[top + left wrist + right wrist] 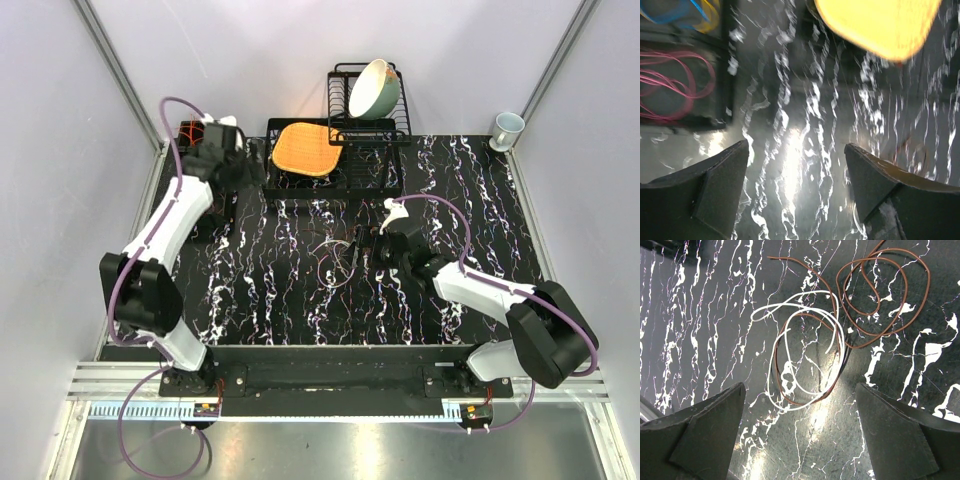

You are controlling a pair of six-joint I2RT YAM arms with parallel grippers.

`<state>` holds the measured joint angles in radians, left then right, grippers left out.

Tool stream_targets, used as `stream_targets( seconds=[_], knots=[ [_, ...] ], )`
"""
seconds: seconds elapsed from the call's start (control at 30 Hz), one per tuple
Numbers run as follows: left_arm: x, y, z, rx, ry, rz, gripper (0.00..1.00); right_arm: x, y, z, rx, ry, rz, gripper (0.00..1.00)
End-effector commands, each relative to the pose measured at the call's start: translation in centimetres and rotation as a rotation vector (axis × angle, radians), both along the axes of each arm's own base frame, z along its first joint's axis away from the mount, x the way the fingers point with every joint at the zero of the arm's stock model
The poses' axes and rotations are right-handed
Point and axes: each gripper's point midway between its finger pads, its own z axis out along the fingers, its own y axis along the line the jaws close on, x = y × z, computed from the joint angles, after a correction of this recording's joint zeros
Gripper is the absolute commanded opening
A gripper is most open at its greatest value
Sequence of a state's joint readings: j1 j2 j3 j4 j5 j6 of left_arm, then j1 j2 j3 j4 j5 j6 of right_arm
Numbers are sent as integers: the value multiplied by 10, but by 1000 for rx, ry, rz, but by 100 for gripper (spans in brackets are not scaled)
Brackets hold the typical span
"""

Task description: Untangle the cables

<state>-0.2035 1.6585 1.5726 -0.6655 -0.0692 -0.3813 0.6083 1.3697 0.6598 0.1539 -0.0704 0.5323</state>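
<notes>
A loose tangle of cables (340, 255) lies mid-table: white loops (805, 350) threaded through a thin brown one, with a dark strand alongside, and a joined brown coil (885, 300) to the right. My right gripper (801, 386) hovers open just short of them, nothing between its fingers; from above it (370, 240) sits right of the tangle. My left gripper (796, 145) is open and empty over bare table at the far left (250, 168). Pink cables (670, 85) and blue and yellow ones (680, 12) lie in a black box (727, 65) beside it.
An orange plate (305, 148) rests on a black tray (370, 175) at the back. Behind it a wire dish rack (400, 115) holds a tilted bowl (375, 88). A mug (508, 127) stands at the back right corner. Walls enclose the table.
</notes>
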Motion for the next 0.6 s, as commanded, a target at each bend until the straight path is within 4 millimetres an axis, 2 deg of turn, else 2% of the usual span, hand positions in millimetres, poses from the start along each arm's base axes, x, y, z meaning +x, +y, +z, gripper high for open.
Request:
stream_targets(
  seconds=[0.0, 0.03, 0.07, 0.13, 0.27, 0.3, 0.4, 0.53, 0.57],
  knots=[
    [-25, -31, 5, -30, -59, -108, 79, 8, 2, 19, 41, -58, -15, 96],
    [-36, -42, -13, -38, -28, -147, 79, 8, 1, 18, 40, -55, -18, 96],
    [-43, -50, -14, -59, -31, -179, 79, 8, 1, 18, 38, -54, -22, 96],
    [-60, -71, -34, -84, -3, -255, 78, 8, 0, 19, 40, -56, -29, 96],
    [-84, -106, -54, -95, 23, -373, 77, 8, -2, 20, 41, -61, -40, 96],
    [-92, -120, -59, -98, 32, -415, 77, 8, -2, 20, 39, -61, -39, 96],
    [-105, -148, -71, -104, 51, -497, 76, 8, -3, 19, 37, -56, -43, 96],
    [-108, -172, -81, -96, 60, -552, 74, 8, -4, 19, 35, -55, -50, 96],
    [-107, -176, -89, -89, 77, -561, 73, 8, -4, 20, 35, -57, -47, 96]
  ],
)
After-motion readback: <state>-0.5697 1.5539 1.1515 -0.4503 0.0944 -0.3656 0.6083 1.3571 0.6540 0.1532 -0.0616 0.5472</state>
